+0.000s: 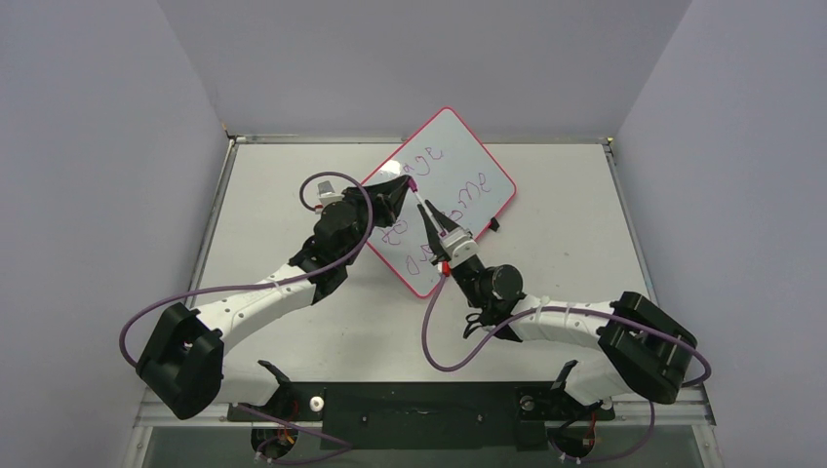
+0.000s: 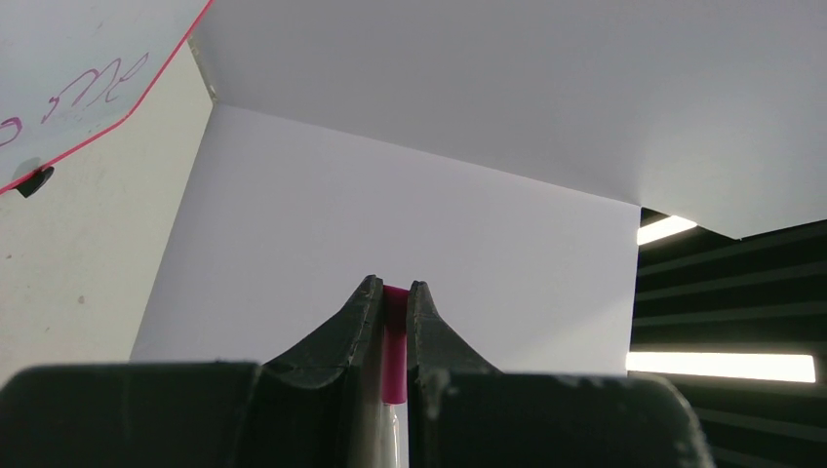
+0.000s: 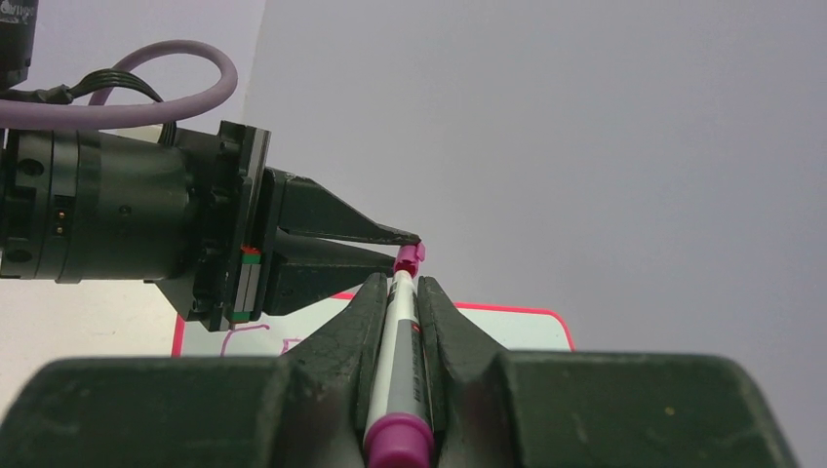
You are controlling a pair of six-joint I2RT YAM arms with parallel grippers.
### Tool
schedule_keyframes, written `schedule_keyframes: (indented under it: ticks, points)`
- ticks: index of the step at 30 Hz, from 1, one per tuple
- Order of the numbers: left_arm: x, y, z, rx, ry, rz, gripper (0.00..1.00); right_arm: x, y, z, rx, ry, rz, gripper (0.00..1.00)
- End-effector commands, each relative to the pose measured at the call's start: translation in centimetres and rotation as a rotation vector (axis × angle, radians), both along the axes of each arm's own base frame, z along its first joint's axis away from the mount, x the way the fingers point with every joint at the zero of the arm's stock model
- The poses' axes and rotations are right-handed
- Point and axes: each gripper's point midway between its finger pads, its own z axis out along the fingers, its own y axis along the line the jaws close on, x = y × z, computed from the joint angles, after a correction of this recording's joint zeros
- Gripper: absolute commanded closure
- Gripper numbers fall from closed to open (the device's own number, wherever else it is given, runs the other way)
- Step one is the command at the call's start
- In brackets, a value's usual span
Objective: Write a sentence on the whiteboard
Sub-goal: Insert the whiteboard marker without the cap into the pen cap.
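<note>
The whiteboard point(image 1: 458, 132) is white with a thin pink-red rim, its sentence point(image 1: 466, 192) in purple-pink strokes. The marker point(image 3: 398, 331) has a white barrel with magenta ends.

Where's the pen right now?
The marker is held between both grippers over the left side of the whiteboard in the top view: the right gripper clamps its white barrel, the left gripper pinches its pink end.
</note>
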Motion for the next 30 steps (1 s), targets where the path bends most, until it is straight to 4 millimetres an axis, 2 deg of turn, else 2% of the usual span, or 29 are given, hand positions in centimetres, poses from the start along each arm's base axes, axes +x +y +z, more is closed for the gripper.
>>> schedule_keyframes:
  ticks: [1,15,26,30]
  points:
    - [-0.2,0.1,2.1,-0.055,-0.056,-0.009,1.00,0.0,0.1,2.4,0.070,-0.039,-0.001,1.00]
    - [-0.4,0.1,1.5,-0.063,-0.048,-0.021,1.00,1.0,1.0,2.8,0.063,-0.044,-0.020,1.00]
    - [-1.2,-0.5,1.9,-0.105,-0.065,-0.083,1.00,2.7,1.6,0.4,0.055,-0.005,-0.057,1.00]
    - [-1.9,-0.9,2.6,-0.109,-0.094,-0.123,1.00,3.4,1.7,0.7,0.134,0.006,-0.056,1.00]
